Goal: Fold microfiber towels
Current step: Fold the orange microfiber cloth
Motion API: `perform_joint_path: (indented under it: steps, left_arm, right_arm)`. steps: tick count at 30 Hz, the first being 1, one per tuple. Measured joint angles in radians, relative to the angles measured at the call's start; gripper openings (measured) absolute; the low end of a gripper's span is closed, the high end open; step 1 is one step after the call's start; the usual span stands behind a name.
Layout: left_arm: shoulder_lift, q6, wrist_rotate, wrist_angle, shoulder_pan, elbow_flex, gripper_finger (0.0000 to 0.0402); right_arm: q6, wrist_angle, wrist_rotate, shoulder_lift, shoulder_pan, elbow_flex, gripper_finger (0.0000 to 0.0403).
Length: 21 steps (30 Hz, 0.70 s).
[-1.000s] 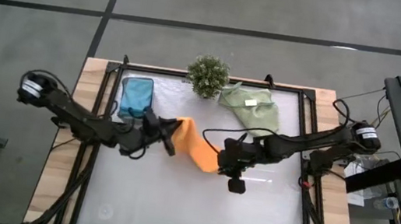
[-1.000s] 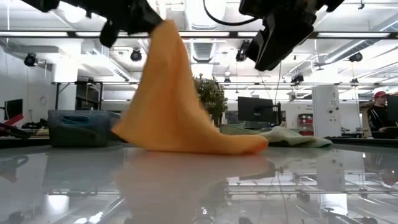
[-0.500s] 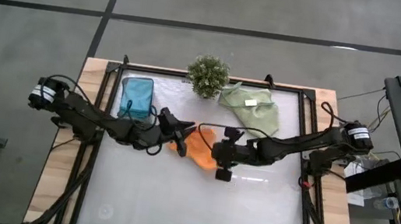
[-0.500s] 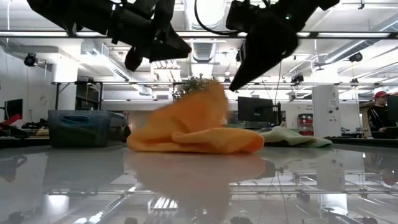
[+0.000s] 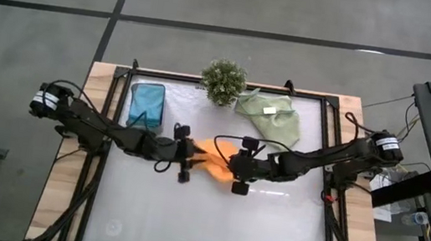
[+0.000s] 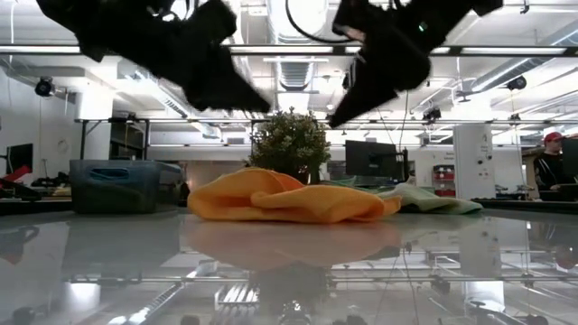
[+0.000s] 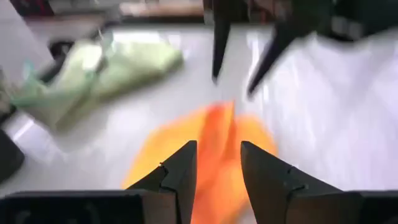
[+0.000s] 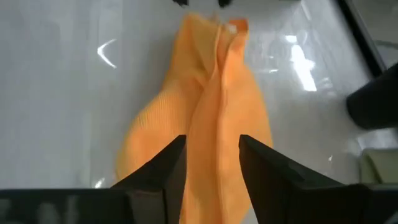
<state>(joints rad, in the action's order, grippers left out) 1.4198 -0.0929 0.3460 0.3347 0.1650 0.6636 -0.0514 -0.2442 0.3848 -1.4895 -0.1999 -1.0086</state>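
High view – the orange towel [image 5: 214,158] is bunched mid-table between the left gripper [image 5: 182,160] and right gripper [image 5: 239,171]. Both are parted and nothing is grasped, flanking it – likely for regrasping corners. A blue towel [image 5: 147,102] is stowed far left, a green towel [image 5: 268,115] far right.

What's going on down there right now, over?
Left gripper and right gripper open, above the orange towel. Towel lies crumpled on the table. Nothing in the way.

Lab hall, ceiling ducts [image 6: 298,72], monitors [image 6: 366,158]
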Motion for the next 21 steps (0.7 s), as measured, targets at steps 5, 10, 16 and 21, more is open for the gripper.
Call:
perform_joint_path:
  steps: [5, 10, 16, 21]
  left_arm:
    - [0.019, 0.002, 0.071, -0.171, -0.002, -0.011, 0.0109]
    - [0.035, 0.098, 0.134, -0.169, -0.004, -0.020, 0.0109]
    - [0.040, 0.184, 0.127, -0.163, -0.029, -0.019, 0.0109]
    - [0.040, 0.233, 0.096, -0.166, -0.074, -0.019, 0.0109]
  right_arm:
    - [-0.016, 0.119, 0.001, -0.002, 0.033, 0.094, 0.0138]
    - [-0.019, 0.305, -0.008, -0.003, 0.066, 0.205, 0.0144]
    - [-0.073, 0.466, -0.133, -0.009, 0.115, 0.299, 0.0137]
    - [-0.082, 0.555, -0.145, -0.070, 0.124, 0.324, 0.0131]
